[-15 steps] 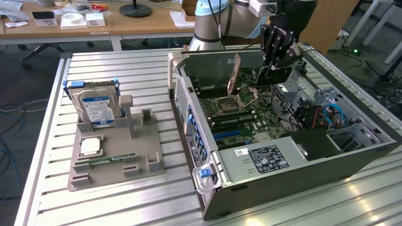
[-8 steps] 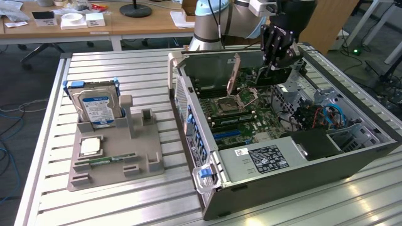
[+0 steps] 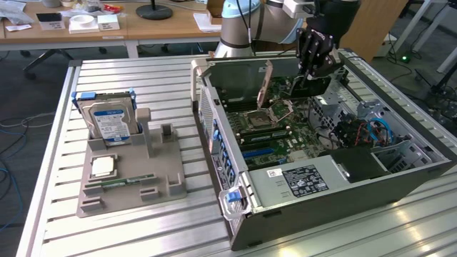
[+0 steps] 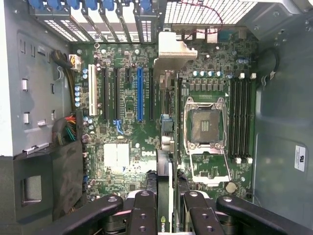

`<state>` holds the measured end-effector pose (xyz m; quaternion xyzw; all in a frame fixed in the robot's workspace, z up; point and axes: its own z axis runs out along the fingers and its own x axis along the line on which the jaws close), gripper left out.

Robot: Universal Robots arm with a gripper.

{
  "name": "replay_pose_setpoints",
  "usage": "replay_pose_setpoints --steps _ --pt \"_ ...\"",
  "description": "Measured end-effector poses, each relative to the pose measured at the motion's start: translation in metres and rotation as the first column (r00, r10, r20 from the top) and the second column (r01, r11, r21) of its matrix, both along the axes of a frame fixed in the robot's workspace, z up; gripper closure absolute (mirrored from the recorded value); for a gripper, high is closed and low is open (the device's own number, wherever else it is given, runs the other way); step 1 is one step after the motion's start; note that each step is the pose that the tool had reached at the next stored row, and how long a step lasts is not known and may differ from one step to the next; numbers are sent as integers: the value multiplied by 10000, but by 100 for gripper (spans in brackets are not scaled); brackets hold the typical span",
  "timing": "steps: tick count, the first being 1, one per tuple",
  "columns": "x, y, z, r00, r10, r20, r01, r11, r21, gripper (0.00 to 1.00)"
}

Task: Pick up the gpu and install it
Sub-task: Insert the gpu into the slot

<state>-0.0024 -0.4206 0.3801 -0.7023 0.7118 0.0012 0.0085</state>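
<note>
The gpu (image 3: 312, 87) is a dark flat card hanging upright inside the open computer case (image 3: 214, 123), just above the green motherboard (image 3: 275, 131). My gripper (image 3: 314, 72) is shut on its upper edge. In the wrist view the gpu (image 4: 166, 142) appears edge-on, with its pale metal bracket (image 4: 171, 49) at the far end near the case's rear slots. The black fingers (image 4: 144, 208) press on either side of the card, and my gripper (image 4: 166, 198) sits over the board. The card hovers beside the blue expansion slot (image 4: 140, 93), between it and the processor socket (image 4: 203, 125).
A grey holder tray (image 3: 168, 184) lies on the slatted table at the exterior view's left, carrying a hard drive (image 3: 108, 120), a processor chip (image 3: 104, 167) and a memory stick (image 3: 125, 182). The power supply (image 3: 300, 179) and cables (image 3: 371, 131) crowd the case's near end.
</note>
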Motion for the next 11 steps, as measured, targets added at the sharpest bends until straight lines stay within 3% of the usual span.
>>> replay_pose_setpoints --steps 11 --pt "-1 0 -50 10000 -3 -8 3 10000 0 74"
